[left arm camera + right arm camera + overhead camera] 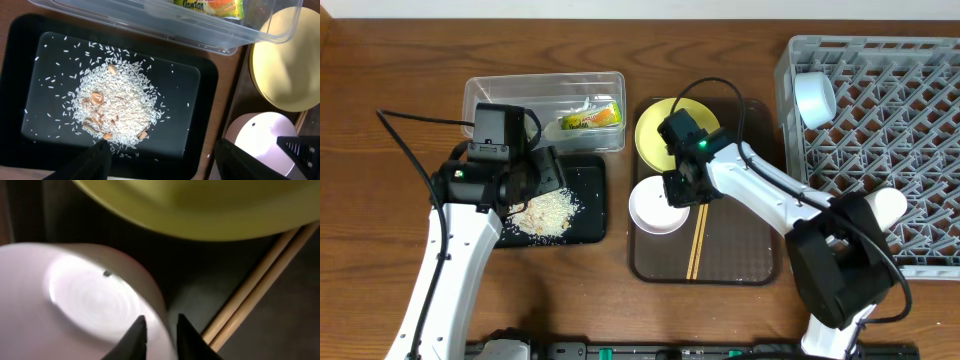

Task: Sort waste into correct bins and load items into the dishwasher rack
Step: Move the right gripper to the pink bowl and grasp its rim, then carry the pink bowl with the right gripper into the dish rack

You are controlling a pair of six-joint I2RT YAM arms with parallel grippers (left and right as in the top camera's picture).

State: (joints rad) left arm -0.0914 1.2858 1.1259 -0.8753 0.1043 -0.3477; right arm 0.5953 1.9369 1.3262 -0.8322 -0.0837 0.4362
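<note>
A heap of rice leftovers [545, 212] [117, 100] lies in the black tray [588, 175] [30, 30]. My left gripper [542, 178] [162, 160] hovers over it, open and empty. The green-and-orange wrapper [590, 117] [210, 6] lies in the clear tub [490, 95] [150, 20]. My right gripper [685, 190] [160, 325] is closing on the rim of the white bowl [655, 205] [75, 300], one finger inside and one outside. The yellow plate [655, 130] [210, 205] and the chopsticks [697, 245] [255, 285] lie beside it. I cannot make out the white scrap.
The bowl, plate and chopsticks sit on a dark brown serving tray [740, 250]. The grey dishwasher rack [900, 130] at the right holds a light blue bowl [815, 97] and a small white cup [888, 205]. The right arm reaches across from beside the rack.
</note>
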